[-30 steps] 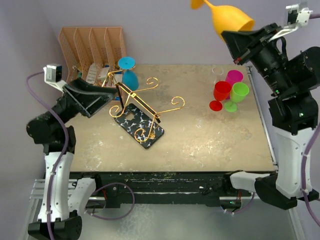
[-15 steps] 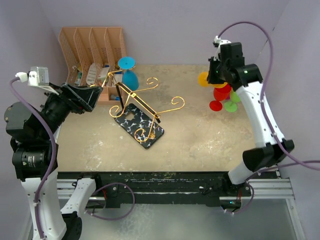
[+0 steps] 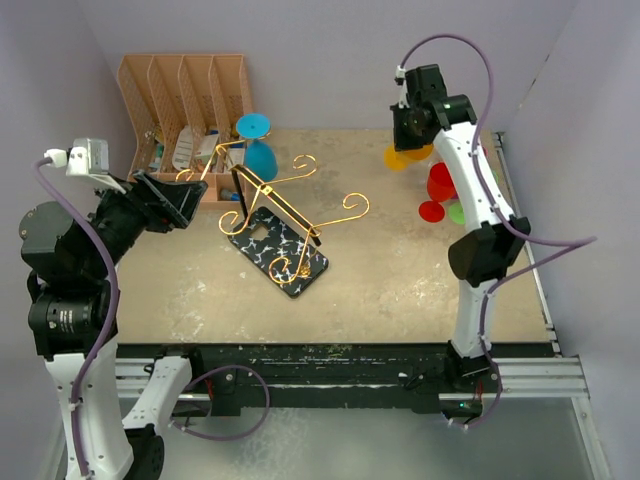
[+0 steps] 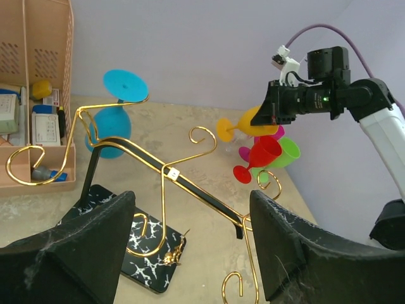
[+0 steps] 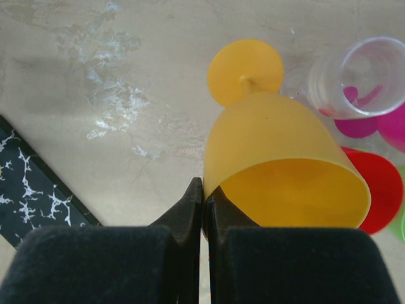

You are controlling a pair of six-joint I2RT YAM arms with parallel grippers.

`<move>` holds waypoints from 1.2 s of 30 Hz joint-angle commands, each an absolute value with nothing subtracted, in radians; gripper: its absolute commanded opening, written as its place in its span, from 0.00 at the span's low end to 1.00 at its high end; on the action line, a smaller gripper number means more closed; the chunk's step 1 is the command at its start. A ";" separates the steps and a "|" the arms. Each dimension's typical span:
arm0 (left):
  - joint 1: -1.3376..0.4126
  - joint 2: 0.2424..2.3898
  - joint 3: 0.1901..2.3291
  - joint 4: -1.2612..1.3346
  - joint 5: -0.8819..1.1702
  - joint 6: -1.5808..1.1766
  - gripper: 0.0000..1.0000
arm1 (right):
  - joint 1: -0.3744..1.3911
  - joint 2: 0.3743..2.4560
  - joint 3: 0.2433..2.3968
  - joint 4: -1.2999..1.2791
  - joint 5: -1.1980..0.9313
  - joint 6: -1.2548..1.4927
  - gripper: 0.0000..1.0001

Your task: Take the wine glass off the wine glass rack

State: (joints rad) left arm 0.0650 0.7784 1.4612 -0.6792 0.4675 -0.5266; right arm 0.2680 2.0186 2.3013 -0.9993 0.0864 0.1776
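Lilac walls, beige stone-look bench [image 3: 400, 280]. Mid-frame in top view sits the wine glass rack [image 3: 270, 248]. The blue wine glass [image 3: 260, 155] hangs foot-up on its rear arm, upper left, by the file organiser [image 3: 180, 95]. Looks plastic: prob. light, stiff, smooth, not v. fragile. Best hold is bowl or stem, then slide out along the wire. L jaws wide apart, empty, short of the rack. R jaws pinched together on rim of orange glass [image 5: 278, 164], upper right, by red glass [image 3: 442, 182] & others.
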 commanded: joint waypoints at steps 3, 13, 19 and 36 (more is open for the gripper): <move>0.065 0.780 1.448 -0.649 0.478 -0.509 0.75 | 0.268 2.123 2.414 -1.046 0.052 0.155 0.00; 0.064 0.792 1.428 -0.641 0.499 -0.516 0.74 | 0.268 2.246 2.488 -1.089 0.059 0.155 0.00; 0.064 0.797 1.411 -0.633 0.509 -0.520 0.74 | 0.268 2.273 2.497 -1.099 0.059 0.153 0.02; 0.065 0.796 1.393 -0.639 0.517 -0.510 0.74 | 0.268 2.337 2.526 -1.110 0.140 0.159 0.11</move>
State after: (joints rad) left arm 0.0650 0.7975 1.3933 -0.6750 0.5018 -0.5293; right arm 0.2680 2.3322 2.4798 -1.0958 0.0937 0.1650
